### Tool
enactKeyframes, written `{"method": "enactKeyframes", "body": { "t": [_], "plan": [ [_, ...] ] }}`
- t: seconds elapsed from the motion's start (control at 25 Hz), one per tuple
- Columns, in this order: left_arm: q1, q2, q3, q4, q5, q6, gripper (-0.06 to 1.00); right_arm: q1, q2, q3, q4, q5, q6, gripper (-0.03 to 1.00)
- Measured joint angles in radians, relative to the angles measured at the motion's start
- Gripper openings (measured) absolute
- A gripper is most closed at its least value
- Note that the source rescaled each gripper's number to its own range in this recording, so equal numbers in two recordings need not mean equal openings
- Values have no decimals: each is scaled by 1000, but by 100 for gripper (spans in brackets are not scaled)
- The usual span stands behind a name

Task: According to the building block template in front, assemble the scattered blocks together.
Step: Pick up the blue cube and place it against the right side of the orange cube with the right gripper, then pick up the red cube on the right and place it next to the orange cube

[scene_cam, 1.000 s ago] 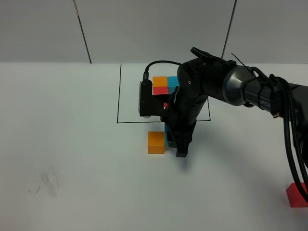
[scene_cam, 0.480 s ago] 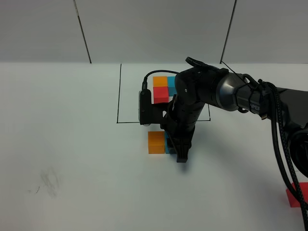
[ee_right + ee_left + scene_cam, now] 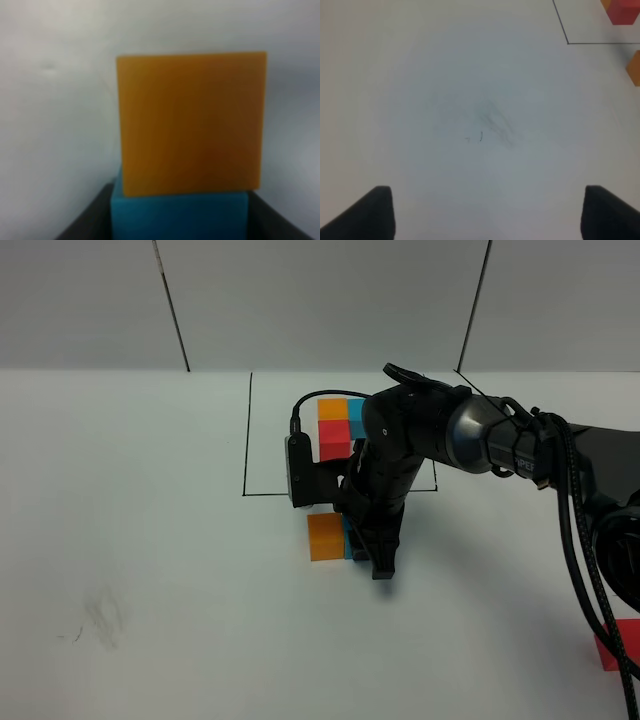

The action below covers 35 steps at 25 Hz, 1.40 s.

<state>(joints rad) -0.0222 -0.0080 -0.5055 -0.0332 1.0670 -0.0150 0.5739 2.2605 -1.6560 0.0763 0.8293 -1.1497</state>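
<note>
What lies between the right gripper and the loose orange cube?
The blue cube lies there, gripped in the right gripper and flush against the orange cube. The right wrist view shows this most clearly.

Bright, even overhead light on white table (image 3: 150,540). Faint soft shadow under right arm (image 3: 480,435). High view sharp. Right wrist view too close: orange cube (image 3: 190,122), blue cube (image 3: 180,217) blurred. Left wrist view soft, hazy throughout.
</note>
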Motion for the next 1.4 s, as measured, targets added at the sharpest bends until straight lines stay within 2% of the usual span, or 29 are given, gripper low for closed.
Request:
{"method": "enactKeyframes", "body": {
  "t": [0.48,0.56,0.64,0.76,0.8,0.88,1.0,1.12,1.24,1.4],
  "plan": [
    [0,0,0,0,0,0,65,0,3,-7,0,9,-3,24],
    [0,0,0,0,0,0,65,0,3,-7,-3,21,10,34],
    [0,0,0,0,0,0,65,0,0,-7,-13,32,62,55],
    [0,0,0,0,0,0,65,0,-52,-7,-63,55,216,82],
    [0,0,0,0,0,0,65,-2,-76,-7,-82,64,298,89],
    [0,0,0,0,0,0,65,-12,-140,2,-119,85,478,95],
    [0,0,0,0,0,0,65,-50,-243,69,-168,107,780,96],
    [0,0,0,0,0,0,65,-104,-358,204,-214,110,1072,92],
    [0,0,0,0,0,0,65,-167,-481,363,-272,87,1220,89],
    [0,0,0,0,0,0,65,-266,-619,552,-292,31,1286,88]
  ]
}}
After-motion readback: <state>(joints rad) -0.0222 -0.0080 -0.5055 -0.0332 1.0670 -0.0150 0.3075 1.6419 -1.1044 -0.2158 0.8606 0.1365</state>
